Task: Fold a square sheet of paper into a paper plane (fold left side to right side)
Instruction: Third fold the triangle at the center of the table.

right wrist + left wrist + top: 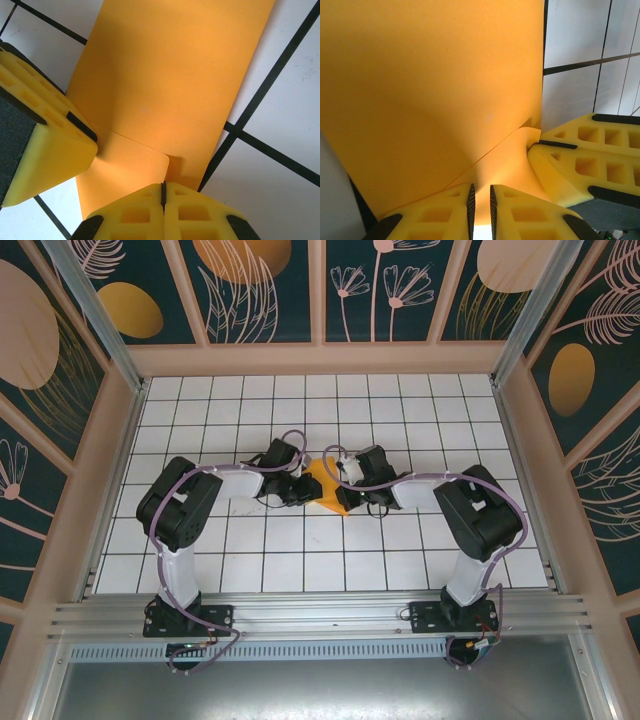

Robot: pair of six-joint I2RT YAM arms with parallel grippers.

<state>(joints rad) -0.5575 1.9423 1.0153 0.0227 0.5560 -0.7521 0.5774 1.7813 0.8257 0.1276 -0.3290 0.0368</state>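
Note:
The orange sheet of paper (329,491) lies mid-table between my two grippers, folded narrow, about one tile wide. In the right wrist view the paper (170,75) has a small flap (130,160) raised at its near end. My right gripper (163,187) is shut, its tips at the flap's rounded corner; whether it pinches the flap I cannot tell. My left gripper (482,192) holds its jaws a narrow slit apart over the flap (507,165), with nothing visibly pinched. The left fingers (50,155) touch the flap's other end, and the right fingers (580,165) sit close beside.
White tiles with black grout (300,570) surround the paper. Wooden rails (320,358) and patterned walls enclose the table. The two arms (185,505) (480,510) bend inward from the near edge and meet at the centre.

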